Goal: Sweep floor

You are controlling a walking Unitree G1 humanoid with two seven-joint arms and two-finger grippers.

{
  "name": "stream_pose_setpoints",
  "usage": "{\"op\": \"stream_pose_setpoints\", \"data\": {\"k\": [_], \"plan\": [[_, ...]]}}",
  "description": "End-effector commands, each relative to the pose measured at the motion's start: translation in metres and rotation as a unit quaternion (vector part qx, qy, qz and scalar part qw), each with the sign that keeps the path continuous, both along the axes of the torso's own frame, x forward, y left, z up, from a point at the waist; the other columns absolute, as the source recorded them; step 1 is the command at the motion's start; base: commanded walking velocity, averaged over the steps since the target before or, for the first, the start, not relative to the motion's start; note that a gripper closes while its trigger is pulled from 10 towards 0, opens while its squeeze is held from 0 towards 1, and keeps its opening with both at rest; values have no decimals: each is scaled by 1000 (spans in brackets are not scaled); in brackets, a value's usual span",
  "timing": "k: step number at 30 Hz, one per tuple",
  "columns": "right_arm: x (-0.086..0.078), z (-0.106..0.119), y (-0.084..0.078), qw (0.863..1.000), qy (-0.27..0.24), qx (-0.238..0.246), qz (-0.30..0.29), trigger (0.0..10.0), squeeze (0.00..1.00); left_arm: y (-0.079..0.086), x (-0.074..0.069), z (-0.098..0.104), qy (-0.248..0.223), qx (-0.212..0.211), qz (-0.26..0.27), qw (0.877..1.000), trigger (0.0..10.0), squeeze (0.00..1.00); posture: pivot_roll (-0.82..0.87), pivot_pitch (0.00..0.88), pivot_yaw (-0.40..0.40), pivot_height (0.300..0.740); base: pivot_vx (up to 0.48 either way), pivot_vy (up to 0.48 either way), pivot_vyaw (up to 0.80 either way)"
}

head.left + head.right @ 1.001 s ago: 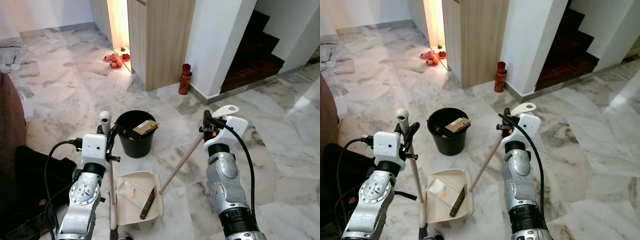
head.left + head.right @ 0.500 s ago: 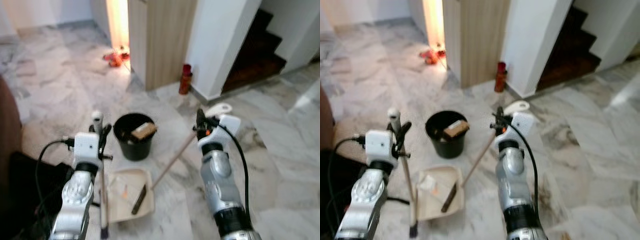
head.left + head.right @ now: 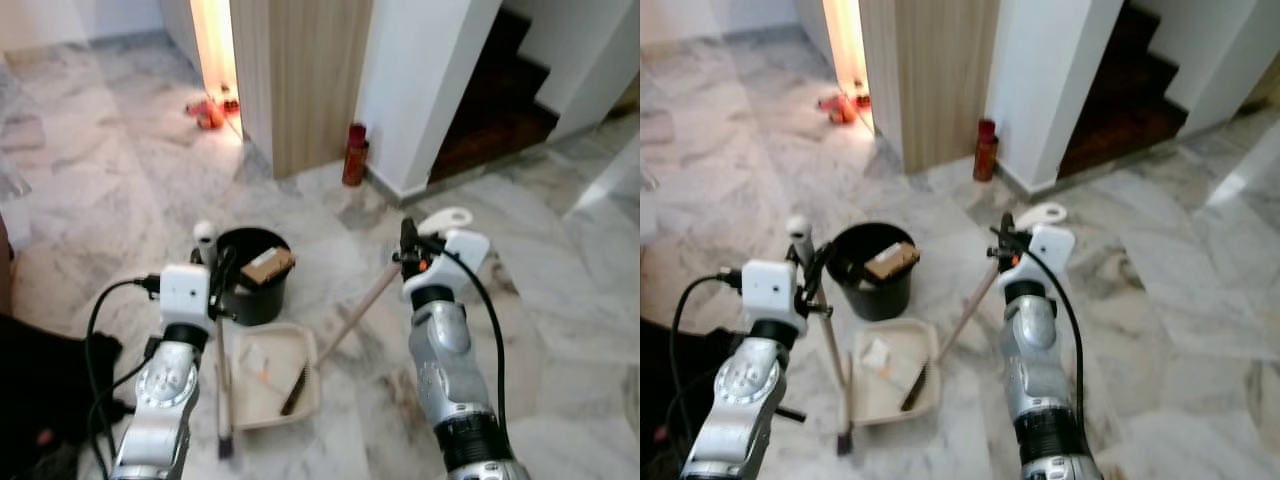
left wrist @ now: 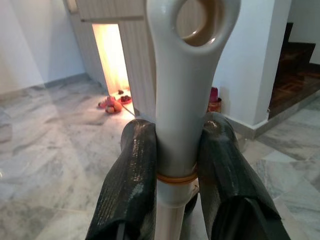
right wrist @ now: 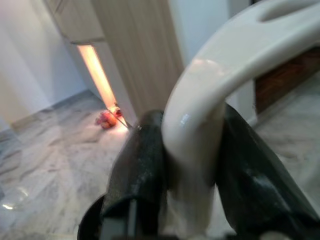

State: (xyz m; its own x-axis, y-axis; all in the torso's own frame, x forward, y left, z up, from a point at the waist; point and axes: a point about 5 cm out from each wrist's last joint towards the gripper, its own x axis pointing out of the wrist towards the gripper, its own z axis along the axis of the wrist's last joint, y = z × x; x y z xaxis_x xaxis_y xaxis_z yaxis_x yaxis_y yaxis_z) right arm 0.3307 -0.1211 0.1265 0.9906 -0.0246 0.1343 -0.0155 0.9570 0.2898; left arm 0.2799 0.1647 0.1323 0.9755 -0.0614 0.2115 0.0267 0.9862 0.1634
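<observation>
Clearly both tools are gripped near their tops so the robot can work them standing. The left hand has its 2 fingers clamped on the broom handle, which runs down to the dark brush head beside the cream dustpan lying flat on the marble floor, scraps inside. The right hand is closed around the dustpan handle, which slants down to the edge of the pan. A black bucket stands just beyond, probably for tipping the sweepings into.
</observation>
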Motion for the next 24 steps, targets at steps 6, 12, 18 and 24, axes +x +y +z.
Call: {"op": "stream_pose_setpoints", "data": {"k": [6, 12, 18, 24], "plan": [[4, 19, -1, 999, -43, 16, -6, 10000, 0, 10, -8, 8, -38, 54, 24, 998, 10000, 0, 99, 27, -55, 740, 0, 0, 0], [4, 20, 0, 999, -46, 18, -5, 10000, 0, 31, -22, 10, -49, 74, 91, 992, 10000, 0, 106, 12, -52, 740, 0, 0, 0], [5, 23, 2, 998, -51, 20, -2, 10000, 0, 42, -32, 2, -37, 90, 106, 990, 10000, 0, 112, 0, -53, 740, 0, 0, 0], [5, 38, 3, 997, -76, 26, 0, 10000, 0, 45, -31, -2, -33, 91, 118, 988, 10000, 0, 111, 7, -56, 740, 0, 0, 0]]}}
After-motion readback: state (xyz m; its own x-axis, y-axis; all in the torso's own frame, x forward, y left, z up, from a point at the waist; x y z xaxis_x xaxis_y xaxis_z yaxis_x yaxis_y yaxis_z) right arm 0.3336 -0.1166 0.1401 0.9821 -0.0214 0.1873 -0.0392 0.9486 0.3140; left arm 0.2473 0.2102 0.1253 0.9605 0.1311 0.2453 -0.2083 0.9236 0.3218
